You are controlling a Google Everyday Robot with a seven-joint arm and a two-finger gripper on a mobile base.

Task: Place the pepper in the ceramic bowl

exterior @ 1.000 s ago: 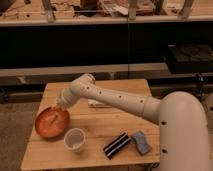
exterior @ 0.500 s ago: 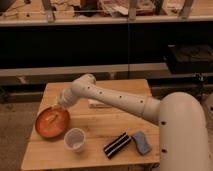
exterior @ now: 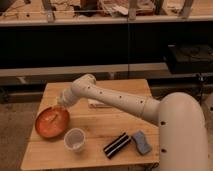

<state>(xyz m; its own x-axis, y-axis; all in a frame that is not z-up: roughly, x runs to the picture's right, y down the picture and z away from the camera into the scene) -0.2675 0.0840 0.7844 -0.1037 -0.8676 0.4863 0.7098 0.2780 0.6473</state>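
Reaching across a light wooden table [exterior: 115,120], a white robot arm [exterior: 120,100] stretches from the lower right of the view toward the ceramic bowl [exterior: 51,122], a wide, shallow orange-red dish with a darker rim that sits near the table's left edge. All places below are given relative to this bowl.

The gripper [exterior: 61,103] hangs at the end of the arm, just above the bowl's upper right rim. It is seen from behind the wrist, so it cannot be told whether anything is held.

The pepper is not clearly visible. A pale, thin streak lies inside the bowl, but it cannot be told whether that is the pepper or a mark on the glaze. No pepper shows on the bare table around the bowl.

Just to the lower right of the bowl, almost touching its rim, stands a small white translucent cup [exterior: 74,139]. Farther right of the bowl lie a dark striped packet [exterior: 116,145] and, beside that, a blue-grey sponge [exterior: 141,142]. A flat pale item [exterior: 100,104], partly hidden under the arm, lies to the bowl's upper right.

Judging from the gripper's position over the rim, the task appears to be at the placing step: either the pepper is about to be let go or it has just landed. The next move likely calls for releasing over the bowl's centre, then lifting straight up, keeping clear of the nearby cup.
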